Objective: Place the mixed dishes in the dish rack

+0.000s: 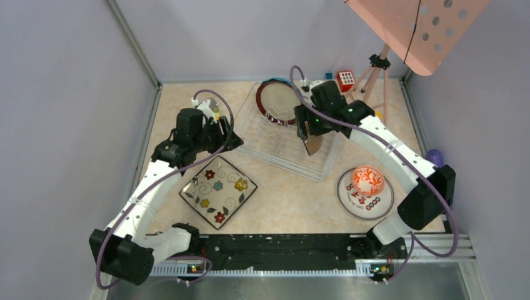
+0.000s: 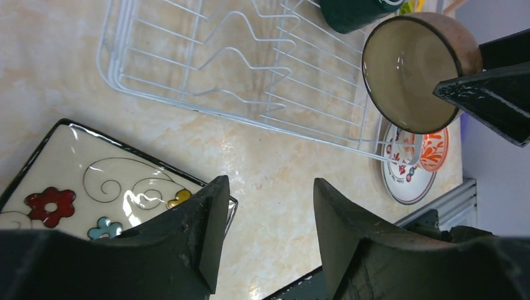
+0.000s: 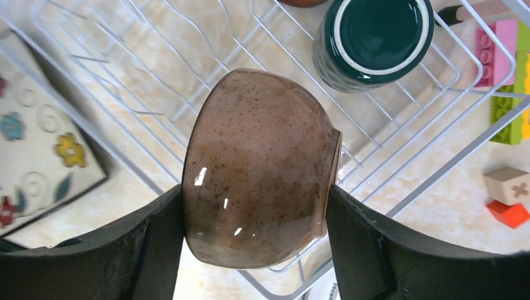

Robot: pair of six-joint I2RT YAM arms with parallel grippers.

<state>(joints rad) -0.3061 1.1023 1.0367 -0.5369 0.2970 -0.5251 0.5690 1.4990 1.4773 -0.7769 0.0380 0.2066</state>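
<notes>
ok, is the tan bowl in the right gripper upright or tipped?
Tipped on its side. Left wrist view looks straight into the tan bowl; right gripper clamps it above the dish rack.

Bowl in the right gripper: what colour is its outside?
Mottled brown-tan glaze with dark speckles on the tan bowl; clearest in the right wrist view.

We see two arms of white shells and black joints, the left arm (image 1: 147, 190) at seven o'clock, the right arm (image 1: 390, 150) at four. A purple cable (image 1: 454, 215) trails each. The left gripper (image 2: 265, 219) has matte black, wedge-shaped, scuffed fingers (image 2: 203, 240).
</notes>
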